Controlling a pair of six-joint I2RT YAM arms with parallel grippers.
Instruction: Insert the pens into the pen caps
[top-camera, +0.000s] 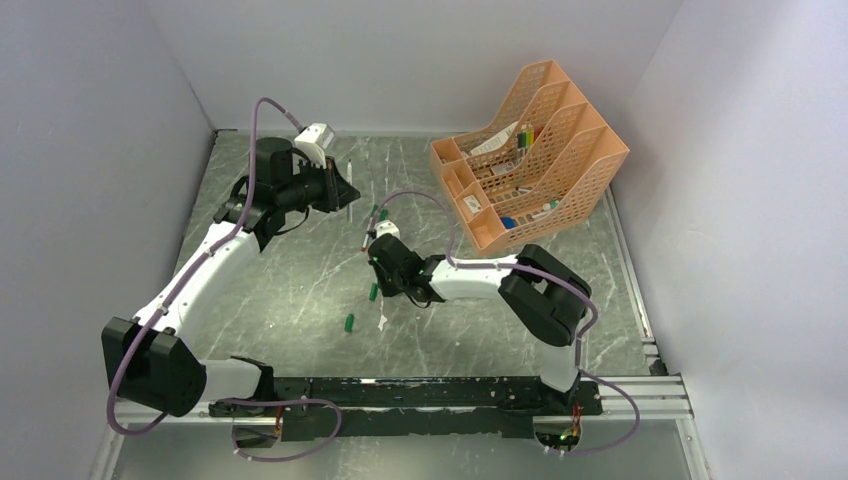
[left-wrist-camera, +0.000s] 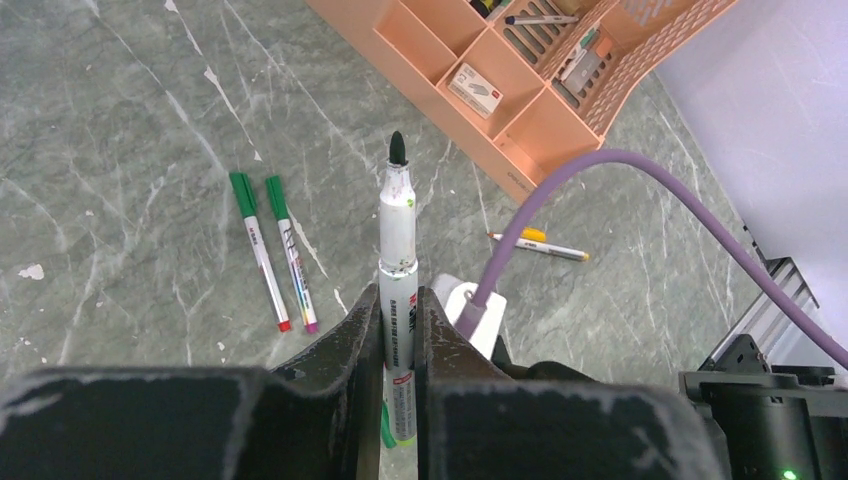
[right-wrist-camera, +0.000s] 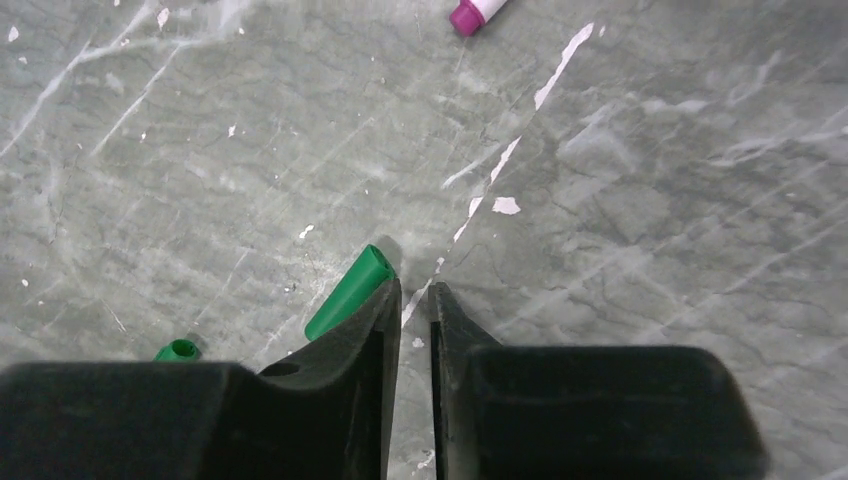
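**Left arm.** The left gripper (left-wrist-camera: 400, 300) is clamping an uncapped pen (left-wrist-camera: 397, 235) by its white barrel. The pen is pointing straight ahead out of the fingertips, with its dark green tip bare and its rear end running back between the fingers. It is being held above the grey marbled table (left-wrist-camera: 120, 120).

Ahead and to the left of this gripper, two capped pens (left-wrist-camera: 262, 250) are lying side by side and nearly parallel. Their green caps are facing away from the gripper, and their red and magenta ends are facing toward it. Ahead and to the right, beyond a purple cable (left-wrist-camera: 620, 190), an uncapped pen (left-wrist-camera: 540, 245) is lying on the table beside its yellow cap. Farther ahead on that side, an orange desk organiser (left-wrist-camera: 440, 60) is standing with small items in its compartments.

**Right arm.** The right gripper (right-wrist-camera: 415, 295) is pointing down at the table, with its jaws standing narrowly apart and nothing between them.

- A green cap (right-wrist-camera: 350, 290) is lying tilted against the outer side of the left finger. Its open mouth is facing ahead and its near end is hidden behind that finger.
- A second green cap (right-wrist-camera: 178, 350) is showing farther left, beside the gripper body, and is partly hidden by it.
- A white scrap (right-wrist-camera: 506, 205) is lying ahead and slightly to the right of the fingertips.
- The magenta end of another pen (right-wrist-camera: 468, 14) is lying well ahead.
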